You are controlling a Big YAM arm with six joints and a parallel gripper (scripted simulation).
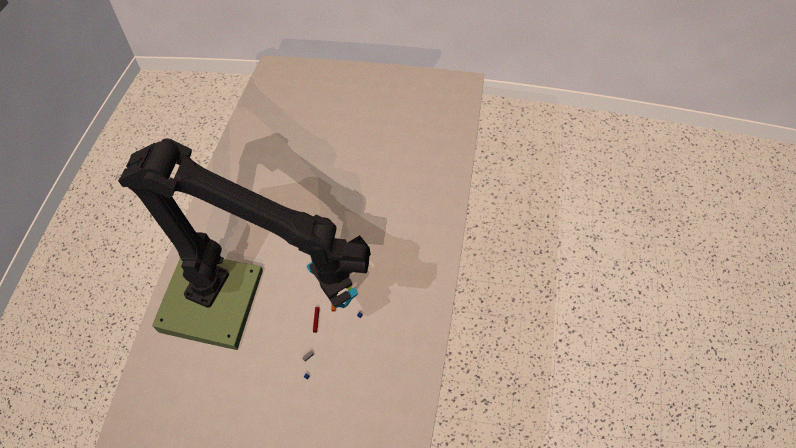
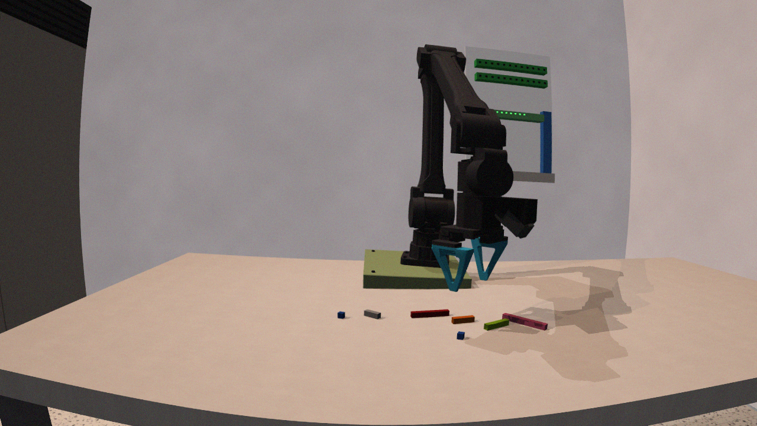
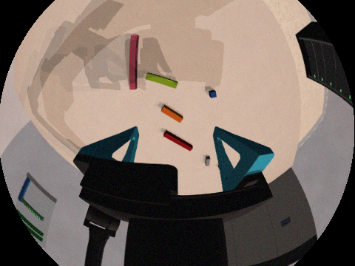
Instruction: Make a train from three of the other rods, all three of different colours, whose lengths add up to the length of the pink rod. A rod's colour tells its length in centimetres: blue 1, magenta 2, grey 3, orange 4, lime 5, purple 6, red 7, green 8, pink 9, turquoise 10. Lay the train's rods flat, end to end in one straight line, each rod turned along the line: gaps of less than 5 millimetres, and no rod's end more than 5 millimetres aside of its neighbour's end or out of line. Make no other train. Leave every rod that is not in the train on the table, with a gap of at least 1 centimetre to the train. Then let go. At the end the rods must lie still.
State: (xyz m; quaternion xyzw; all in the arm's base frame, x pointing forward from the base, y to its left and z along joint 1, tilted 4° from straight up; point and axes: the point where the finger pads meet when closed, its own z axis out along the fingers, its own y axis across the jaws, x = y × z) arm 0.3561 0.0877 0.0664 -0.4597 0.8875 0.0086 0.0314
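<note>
My gripper (image 2: 469, 283) is open and empty, hovering above the table over the rods; it also shows in the wrist view (image 3: 174, 145). The pink rod (image 2: 524, 320) lies flat at the right of the group, with the lime rod (image 2: 495, 324) close by its end. The orange rod (image 2: 462, 319) and the red rod (image 2: 429, 313) lie to the left of them, apart from each other. A grey rod (image 2: 372, 314) and a blue cube (image 2: 341, 315) lie further left. A second blue cube (image 2: 460, 335) lies nearer the front. In the wrist view the red rod (image 3: 177, 140) lies below my fingers.
The arm's green base plate (image 2: 402, 270) stands behind the rods. In the overhead view the arm hides the pink and lime rods; the red rod (image 1: 316, 319), the grey rod (image 1: 307, 353) and the two blue cubes (image 1: 360, 314) show there.
</note>
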